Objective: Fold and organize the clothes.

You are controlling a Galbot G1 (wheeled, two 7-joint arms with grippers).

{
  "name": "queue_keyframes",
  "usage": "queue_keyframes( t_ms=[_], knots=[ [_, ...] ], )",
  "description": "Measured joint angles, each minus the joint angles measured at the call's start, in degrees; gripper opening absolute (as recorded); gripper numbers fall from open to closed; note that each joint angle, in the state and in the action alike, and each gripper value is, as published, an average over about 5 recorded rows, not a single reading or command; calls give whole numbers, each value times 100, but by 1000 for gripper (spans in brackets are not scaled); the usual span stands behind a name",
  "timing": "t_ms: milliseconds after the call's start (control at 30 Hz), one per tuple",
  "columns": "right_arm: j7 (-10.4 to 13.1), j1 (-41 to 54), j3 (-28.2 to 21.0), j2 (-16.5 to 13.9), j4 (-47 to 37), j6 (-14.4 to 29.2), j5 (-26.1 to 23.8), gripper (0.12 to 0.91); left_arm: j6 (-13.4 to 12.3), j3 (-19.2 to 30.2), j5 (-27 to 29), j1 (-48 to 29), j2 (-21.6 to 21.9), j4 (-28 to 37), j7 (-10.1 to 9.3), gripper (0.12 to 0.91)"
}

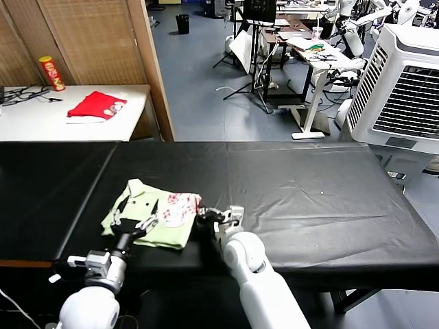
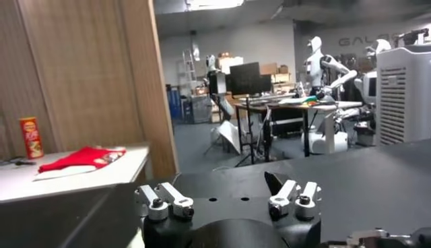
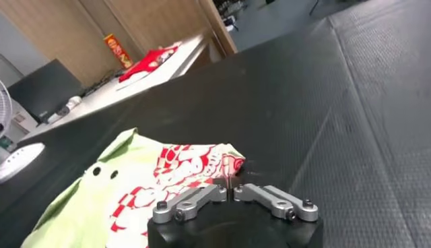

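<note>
Mid-fold: right gripper (image 3: pixel 233 193) clenched on the shirt (image 1: pixel 154 218) edge by the floral patch (image 3: pixel 180 170); left gripper (image 1: pixel 134 224) released above it — next, probably opening the right gripper.

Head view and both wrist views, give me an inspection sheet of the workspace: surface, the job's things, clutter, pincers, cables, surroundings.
Surface: black table, cover lightly creased.
Job's things: shirt, partly folded, near the table's front edge on the robot's left.
Clutter: nothing seen on the black table.
Pincers: left pincer open, over the shirt's near edge; right pincer shut on the shirt's edge by the floral patch.
Cables: dark cables on the white side table.
Surroundings: red garment and can on the side table; white cooler; desks and other robots behind.
</note>
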Motion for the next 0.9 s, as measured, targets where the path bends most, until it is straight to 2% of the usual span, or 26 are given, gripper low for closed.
queue_keyframes(
  t_ms=[100, 167, 400, 500, 600, 700, 767, 900],
  knots=[
    [-207, 211, 110, -24, -113, 107, -221, 122, -21, -63, -46, 30, -3, 13, -2, 798],
    [-363, 371, 160, -164, -218, 193, -376, 122, -31, -101, -78, 48, -3, 22, -2, 798],
    [-949, 637, 216, -1172, -561, 657, -1164, 124, -114, -213, -140, 124, -1, 116, 0, 798],
    [-1151, 611, 262, -1518, -566, 943, -1489, 154, -162, -227, -120, 156, 0, 178, -3, 798],
    [-1223, 479, 315, -1808, -406, 1281, -1755, 265, -164, -228, -120, 178, -2, 217, -15, 798],
    [-1165, 212, 383, -2053, -73, 1610, -1912, 426, -163, -227, -180, 188, -4, 245, -48, 798],
    [-1065, -45, 439, -2179, 212, 1815, -1974, 526, -202, -228, -240, 201, -3, 270, -67, 798],
    [-753, -723, 580, -2300, 863, 2183, -2071, 720, -458, -248, -306, 280, 14, 329, -47, 798]
  ],
)
